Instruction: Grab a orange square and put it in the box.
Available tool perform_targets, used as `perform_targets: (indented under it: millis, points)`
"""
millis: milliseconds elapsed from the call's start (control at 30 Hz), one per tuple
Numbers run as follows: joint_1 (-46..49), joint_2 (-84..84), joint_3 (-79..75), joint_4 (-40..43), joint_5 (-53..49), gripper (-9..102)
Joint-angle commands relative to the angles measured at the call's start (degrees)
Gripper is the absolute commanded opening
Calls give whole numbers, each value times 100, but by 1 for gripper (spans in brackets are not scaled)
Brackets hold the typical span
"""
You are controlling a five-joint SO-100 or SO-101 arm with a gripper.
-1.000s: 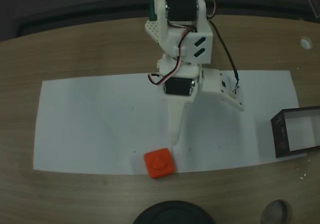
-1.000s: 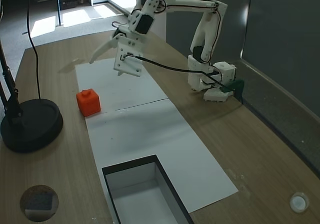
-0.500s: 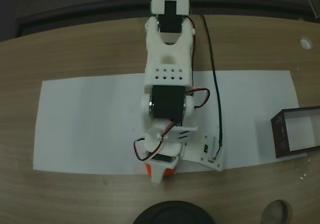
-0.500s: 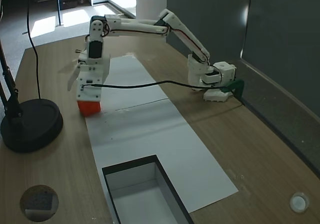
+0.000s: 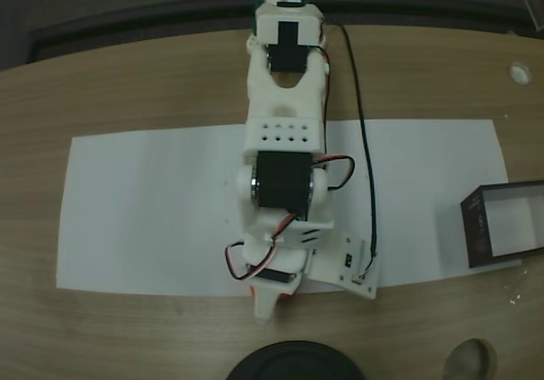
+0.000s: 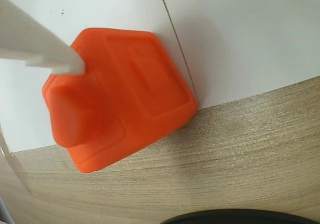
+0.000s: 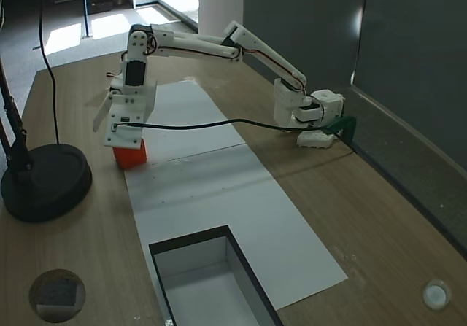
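In a fixed view from above, the arm's wrist covers nearly all of the orange square (image 5: 252, 292); only a thin orange sliver peeks out at the near edge of the white paper (image 5: 144, 210). The gripper (image 5: 265, 309) points toward the near table edge there, and its fingertips are hard to separate from the white housing. The wrist view shows what that view hides: the orange square (image 6: 125, 93) lies half on the paper (image 6: 250, 38) and half on the wooden table (image 6: 250, 149), and one white finger (image 6: 35, 46) hovers over its raised top. The second finger is out of frame, but the jaws are open. In a fixed view from the side, the gripper (image 7: 124, 138) stands over the square (image 7: 131, 155). The box (image 7: 211, 286) sits well apart, cut off by the near edge.
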Motion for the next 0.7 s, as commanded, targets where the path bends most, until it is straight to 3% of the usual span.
perform_targets:
  millis: [0, 400, 667]
  points:
    - [18, 457, -193, 272, 26, 34]
    - [-325, 2145, 861, 457, 26, 34]
    - [-246, 1617, 1169, 413, 62, 34]
